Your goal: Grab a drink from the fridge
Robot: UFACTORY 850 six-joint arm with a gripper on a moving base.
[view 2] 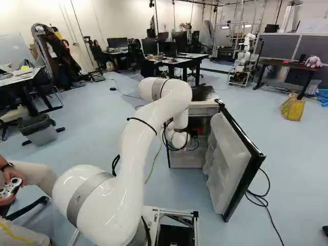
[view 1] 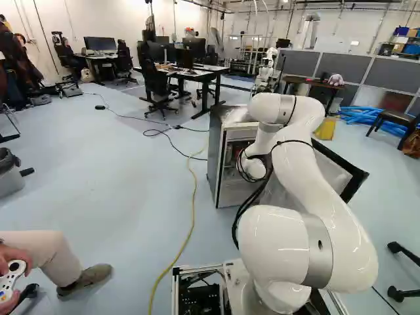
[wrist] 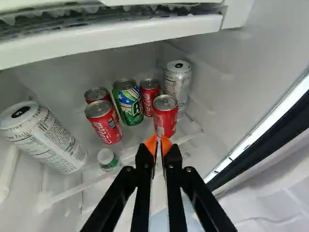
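The fridge (view 1: 214,157) stands ahead of my arm with its door (view 2: 233,159) open. Its opening takes in the arm's wrist end; I cannot make out the fingers in the base views. In the wrist view my gripper (wrist: 158,144) is shut, orange tips together with nothing between them. Just ahead of the tips stands a red can (wrist: 165,118). Behind and beside it are another red can (wrist: 148,99), a green can (wrist: 129,105) and a tall white can (wrist: 178,84). Two more red cans, one in front (wrist: 104,124), stand beside the green one. A small white-capped bottle (wrist: 107,159) is nearer.
A large white can (wrist: 46,137) leans by the fridge's side wall. An icy compartment edge (wrist: 111,35) overhangs the cans. Beyond the fridge stand another robot (view 2: 243,61) and desks. A yellow cable (view 1: 191,216) crosses the floor beside the fridge.
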